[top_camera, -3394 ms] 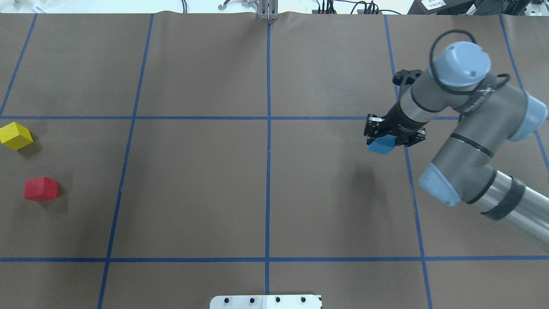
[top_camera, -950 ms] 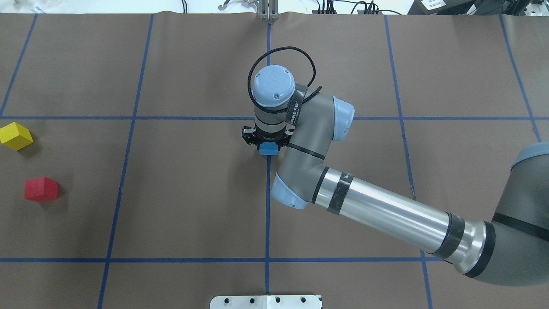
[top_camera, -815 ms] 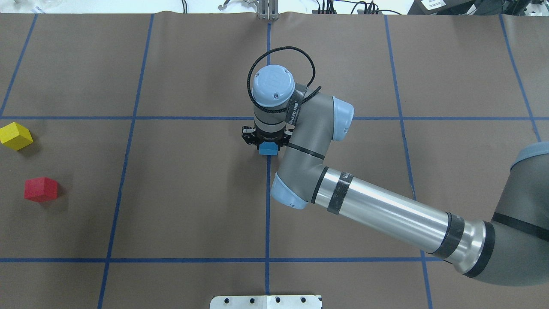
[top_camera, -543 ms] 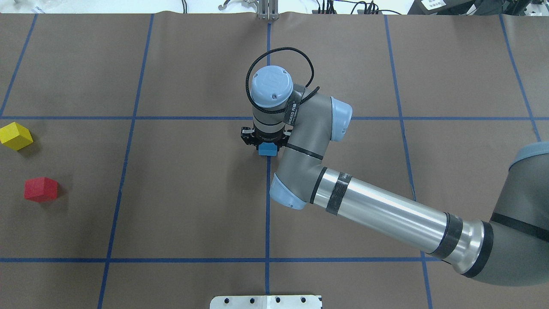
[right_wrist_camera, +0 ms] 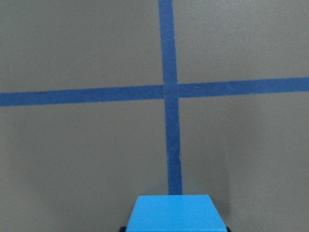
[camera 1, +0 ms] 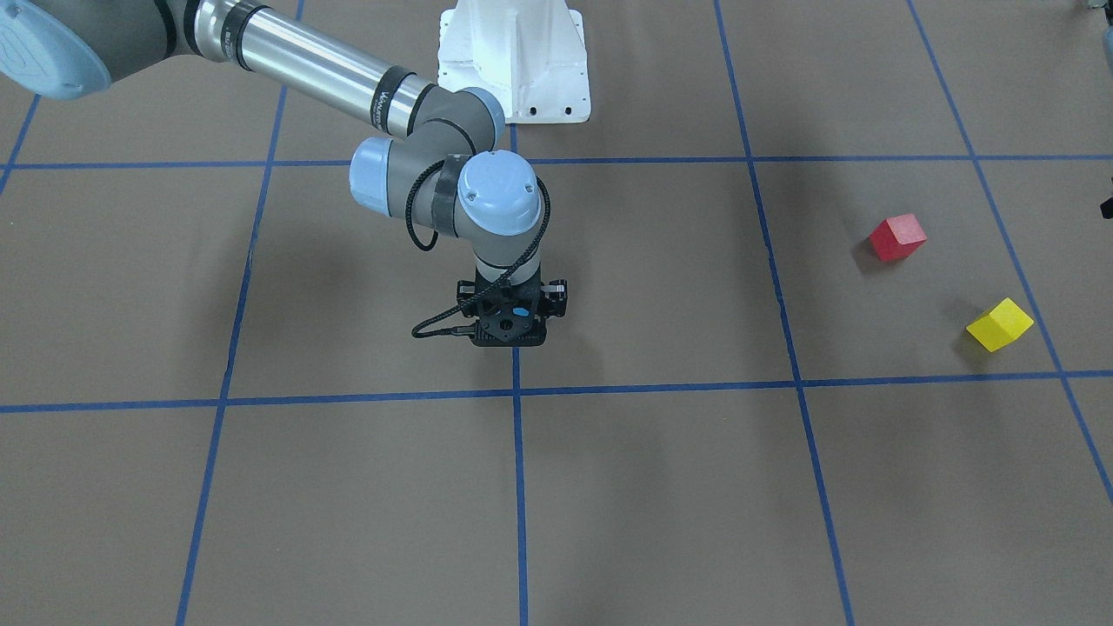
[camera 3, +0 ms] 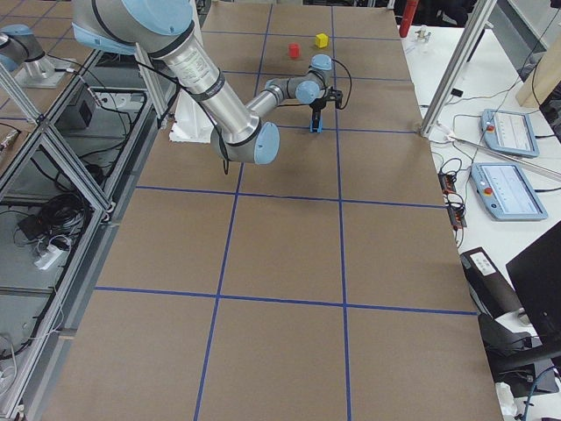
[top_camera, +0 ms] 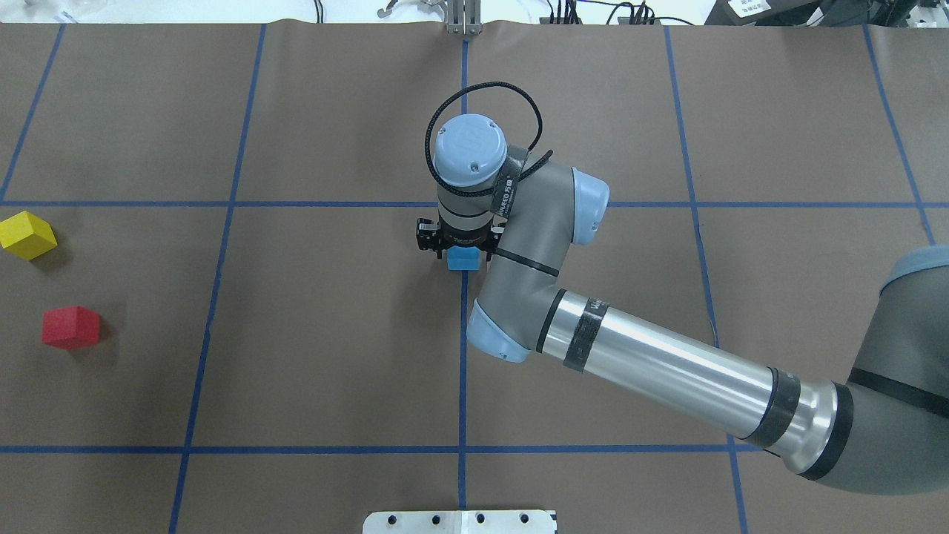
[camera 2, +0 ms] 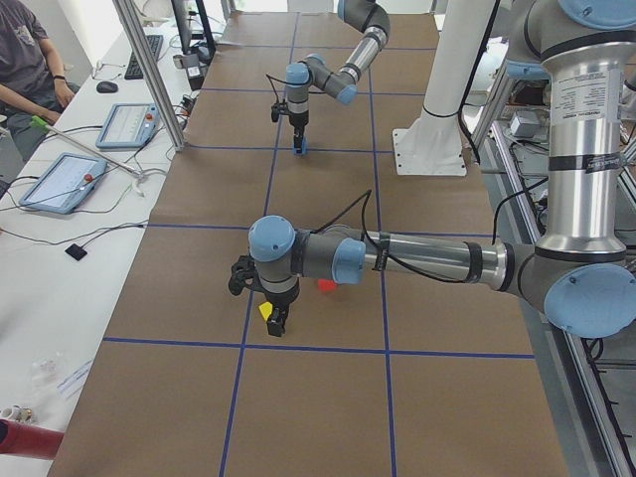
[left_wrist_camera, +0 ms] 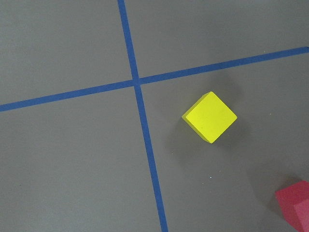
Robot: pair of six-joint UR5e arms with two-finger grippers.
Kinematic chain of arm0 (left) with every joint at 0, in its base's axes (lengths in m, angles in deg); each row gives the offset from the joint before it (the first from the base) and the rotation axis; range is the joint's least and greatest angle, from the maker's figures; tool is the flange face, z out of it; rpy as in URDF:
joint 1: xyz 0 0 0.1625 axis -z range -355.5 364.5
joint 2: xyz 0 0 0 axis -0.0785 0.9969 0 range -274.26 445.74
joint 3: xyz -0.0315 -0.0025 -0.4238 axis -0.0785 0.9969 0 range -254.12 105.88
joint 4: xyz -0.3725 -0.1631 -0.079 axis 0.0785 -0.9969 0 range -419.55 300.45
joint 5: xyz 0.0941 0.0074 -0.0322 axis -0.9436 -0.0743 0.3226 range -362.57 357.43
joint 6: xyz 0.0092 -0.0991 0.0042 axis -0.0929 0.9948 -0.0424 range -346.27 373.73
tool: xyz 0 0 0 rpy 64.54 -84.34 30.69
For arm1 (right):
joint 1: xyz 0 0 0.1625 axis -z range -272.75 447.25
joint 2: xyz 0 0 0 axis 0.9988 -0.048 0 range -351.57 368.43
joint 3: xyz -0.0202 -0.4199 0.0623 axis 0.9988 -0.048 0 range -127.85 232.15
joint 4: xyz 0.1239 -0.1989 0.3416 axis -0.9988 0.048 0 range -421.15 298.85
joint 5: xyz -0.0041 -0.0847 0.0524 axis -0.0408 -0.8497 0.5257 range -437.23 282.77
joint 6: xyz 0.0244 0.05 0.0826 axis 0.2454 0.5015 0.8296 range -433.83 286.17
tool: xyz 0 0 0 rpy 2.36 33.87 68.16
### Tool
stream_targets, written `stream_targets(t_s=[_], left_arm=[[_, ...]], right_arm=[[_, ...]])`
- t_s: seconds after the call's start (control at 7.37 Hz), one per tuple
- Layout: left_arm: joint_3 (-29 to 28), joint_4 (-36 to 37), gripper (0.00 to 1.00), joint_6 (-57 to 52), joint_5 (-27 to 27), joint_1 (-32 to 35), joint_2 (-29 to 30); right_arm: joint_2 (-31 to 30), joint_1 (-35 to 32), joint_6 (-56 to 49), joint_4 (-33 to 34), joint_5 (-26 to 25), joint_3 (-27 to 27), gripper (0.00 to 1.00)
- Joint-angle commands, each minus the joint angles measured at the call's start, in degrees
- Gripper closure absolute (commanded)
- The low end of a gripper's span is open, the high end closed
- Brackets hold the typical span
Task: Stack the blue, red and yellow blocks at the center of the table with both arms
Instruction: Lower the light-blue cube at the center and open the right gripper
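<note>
My right gripper (top_camera: 454,251) is opening around the blue block (top_camera: 463,259) at the table's centre, on the blue tape line, low over the paper. The block fills the bottom edge of the right wrist view (right_wrist_camera: 174,215). The yellow block (top_camera: 27,235) and the red block (top_camera: 71,327) lie on the far left of the table. The left wrist view looks straight down on the yellow block (left_wrist_camera: 210,117) and a corner of the red block (left_wrist_camera: 295,209). My left gripper (camera 2: 278,323) hangs above the yellow block (camera 2: 265,311); I cannot tell whether it is open or shut.
The table is brown paper with a blue tape grid (top_camera: 463,371). The white robot base plate (camera 1: 513,52) sits at the robot's edge. An operator (camera 2: 30,60) and tablets (camera 2: 65,179) are beside the table's far side.
The right arm carried the blue block from the right side of the table to the centre. Over the last second it only settled slightly. The yellow and red blocks have not moved.
</note>
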Motion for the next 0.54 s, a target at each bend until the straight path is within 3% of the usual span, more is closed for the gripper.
stream_targets(t_s=[0.0,0.27,0.41], left_arm=[[0.0,0.0,0.0,0.0,0.09,0.05,-0.04],[0.79,-0.35,0.0,1.22,0.61,-0.03,0.04],[1.32,-2.35,0.0,9.41,0.61,-2.12,0.39]], right_arm=[[-0.56,-0.93,-0.93,0.2,0.63,1.2,0.0],[-7.03,-3.56,-2.94,0.2,3.26,9.16,0.0],[-9.25,-6.18,-4.43,0.38,7.44,11.47,0.0]])
